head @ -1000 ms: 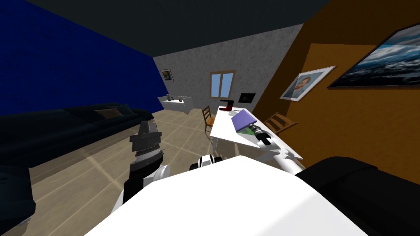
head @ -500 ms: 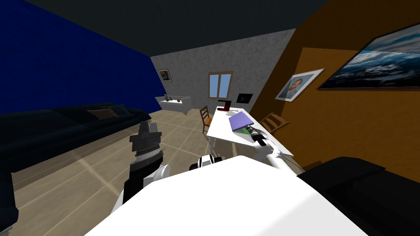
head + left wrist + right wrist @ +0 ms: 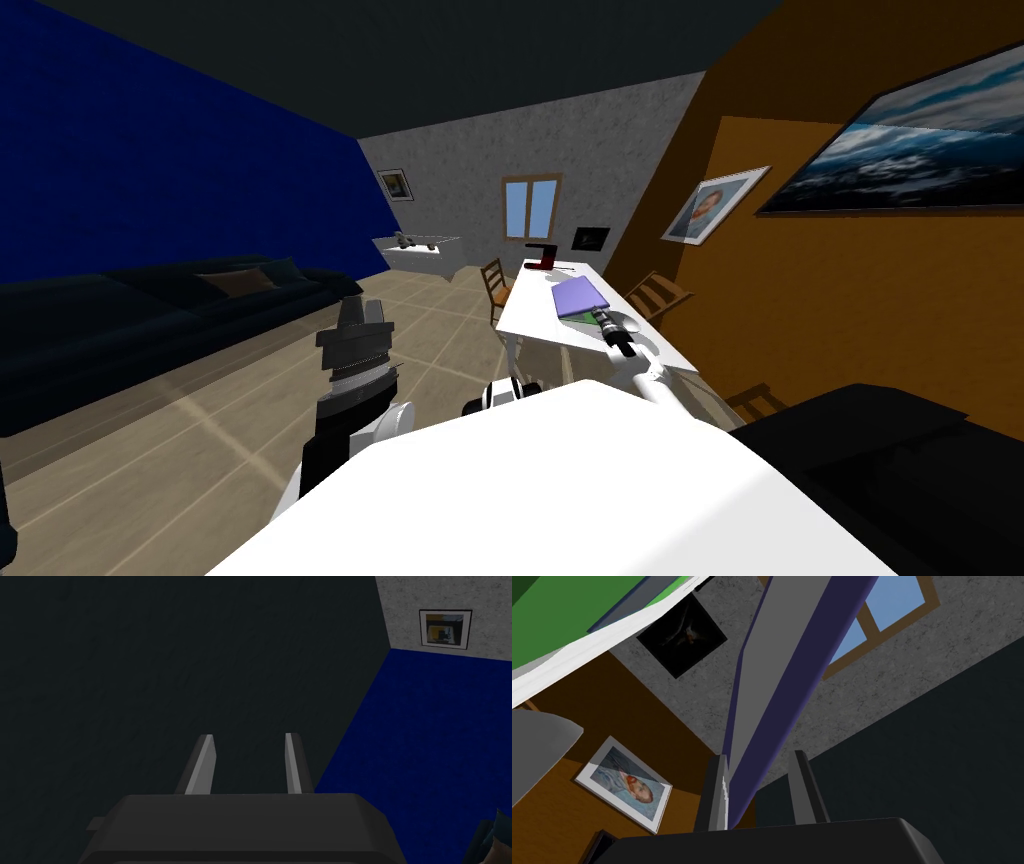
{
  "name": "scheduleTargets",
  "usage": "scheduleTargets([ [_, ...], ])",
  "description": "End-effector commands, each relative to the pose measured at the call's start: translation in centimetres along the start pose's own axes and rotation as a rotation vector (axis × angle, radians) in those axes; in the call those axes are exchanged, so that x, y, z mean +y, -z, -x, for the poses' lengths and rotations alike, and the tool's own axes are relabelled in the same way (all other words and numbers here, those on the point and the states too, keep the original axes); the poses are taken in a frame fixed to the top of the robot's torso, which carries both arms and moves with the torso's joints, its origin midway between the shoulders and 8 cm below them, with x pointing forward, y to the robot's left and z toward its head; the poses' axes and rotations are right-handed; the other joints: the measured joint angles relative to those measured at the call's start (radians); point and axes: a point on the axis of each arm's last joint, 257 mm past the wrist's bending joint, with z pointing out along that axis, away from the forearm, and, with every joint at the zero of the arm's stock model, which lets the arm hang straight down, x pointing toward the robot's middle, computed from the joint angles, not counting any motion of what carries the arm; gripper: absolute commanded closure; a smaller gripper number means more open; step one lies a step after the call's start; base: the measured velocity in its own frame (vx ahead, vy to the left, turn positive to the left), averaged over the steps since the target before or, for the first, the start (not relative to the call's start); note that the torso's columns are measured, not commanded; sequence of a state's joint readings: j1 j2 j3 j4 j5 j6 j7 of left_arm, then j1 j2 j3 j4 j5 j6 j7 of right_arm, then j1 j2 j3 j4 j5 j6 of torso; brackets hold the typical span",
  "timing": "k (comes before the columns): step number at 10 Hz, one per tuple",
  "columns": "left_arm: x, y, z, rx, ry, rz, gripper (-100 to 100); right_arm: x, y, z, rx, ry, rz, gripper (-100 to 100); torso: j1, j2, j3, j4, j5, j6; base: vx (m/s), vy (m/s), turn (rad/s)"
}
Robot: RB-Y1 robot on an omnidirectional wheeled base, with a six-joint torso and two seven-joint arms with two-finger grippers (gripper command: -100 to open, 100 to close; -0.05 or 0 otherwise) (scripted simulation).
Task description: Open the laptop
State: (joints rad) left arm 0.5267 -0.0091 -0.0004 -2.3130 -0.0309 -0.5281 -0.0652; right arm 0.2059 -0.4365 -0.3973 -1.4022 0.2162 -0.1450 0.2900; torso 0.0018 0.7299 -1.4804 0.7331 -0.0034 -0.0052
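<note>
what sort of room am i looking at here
Most likely a living room with a dining corner in a house: a long dark sofa runs along the blue wall, a white table with wooden chairs carries a purple laptop, and framed pictures hang on the orange wall.

At 1 o'clock, a counter [image 3: 530, 322] running lengthwise toward the far wall. Near its middle, the laptop [image 3: 580, 296], lid tilted up off the base (lid's near edge between the right jaws, against one of them). At the counter's far end, a small upright object [image 3: 543, 257]. One chair [image 3: 494, 284] at the counter's 9 o'clock side, another [image 3: 657, 296] at its 3 o'clock side, between counter and wall. Sofa [image 3: 180, 310] along the wall at 10 o'clock. Sideboard [image 3: 422, 250] by the far wall at 11 o'clock, window [image 3: 531, 206] at 12. Left jaws raised over the floor [image 3: 200, 440] at 11 o'clock, well apart from the counter.
</note>
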Motion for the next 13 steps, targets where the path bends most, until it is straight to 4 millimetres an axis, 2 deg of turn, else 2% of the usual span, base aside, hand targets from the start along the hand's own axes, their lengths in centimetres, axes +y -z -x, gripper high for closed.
scheduleTargets([
  [1,0.0,0.0,0.0,0.0,0.0,0.0,0,0.1,-0.4,0.6,-0.003,-0.023,-0.007,-100,0.0,0.001,0.0,0.001,0.002,0.001,-0.026,-0.011,0.034],
  [8,0.0,0.0,0.0,0.0,0.0,0.0,0,0.8,-2.2,5.5,-0.022,-0.025,-0.035,-100,0.0,0.01,0.005,0.006,0.006,0.006,-0.047,0.024,0.051],
  [9,0.0,0.0,0.0,0.0,0.0,0.0,0,0.7,-2.0,4.9,-0.018,-0.025,-0.035,-100,0.0,0.009,0.005,0.006,0.006,0.006,-0.016,0.006,0.005],
  [10,0.0,0.0,0.0,0.0,0.0,0.0,0,0.6,-2.0,4.9,-0.018,-0.026,-0.038,0,-0.001,0.008,0.004,0.005,0.005,0.005,0.0,0.0,0.0],
  [13,0.0,0.0,0.0,0.0,0.0,0.0,0,0.4,-1.9,4.6,-0.014,-0.028,-0.043,0,0.0,0.009,0.005,0.006,0.005,0.005,0.0,0.0,0.0],
])
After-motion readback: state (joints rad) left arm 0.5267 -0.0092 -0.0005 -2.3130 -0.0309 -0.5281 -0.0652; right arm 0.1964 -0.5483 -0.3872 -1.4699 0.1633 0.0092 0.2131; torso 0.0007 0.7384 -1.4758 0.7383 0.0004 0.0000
